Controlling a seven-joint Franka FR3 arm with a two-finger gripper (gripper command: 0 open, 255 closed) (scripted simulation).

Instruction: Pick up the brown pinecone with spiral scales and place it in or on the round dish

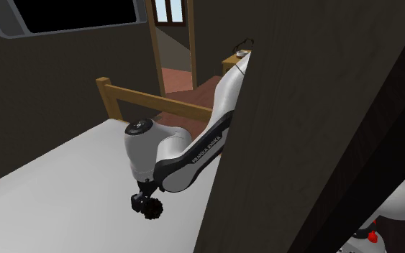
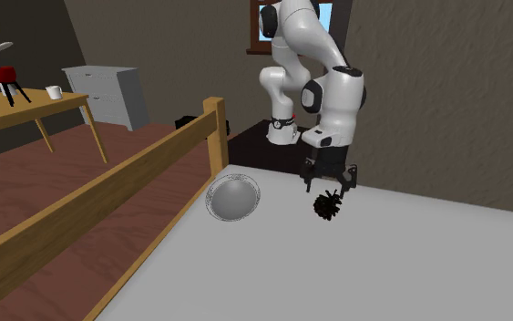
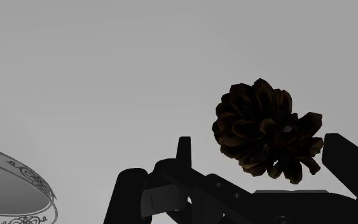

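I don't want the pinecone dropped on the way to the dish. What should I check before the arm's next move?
1. Gripper lined up with the pinecone: ok, the pinecone sits right below it.
2. Firm hold on the pinecone: cannot tell.
3. Pinecone lifted off the white surface: cannot tell.
4. Dish ready: ok, upright with nothing in it.
5. Way to the dish: ok, only bare white surface lies between pinecone and dish.
6. Wooden rail: ok, it runs beyond the dish, not across the way.
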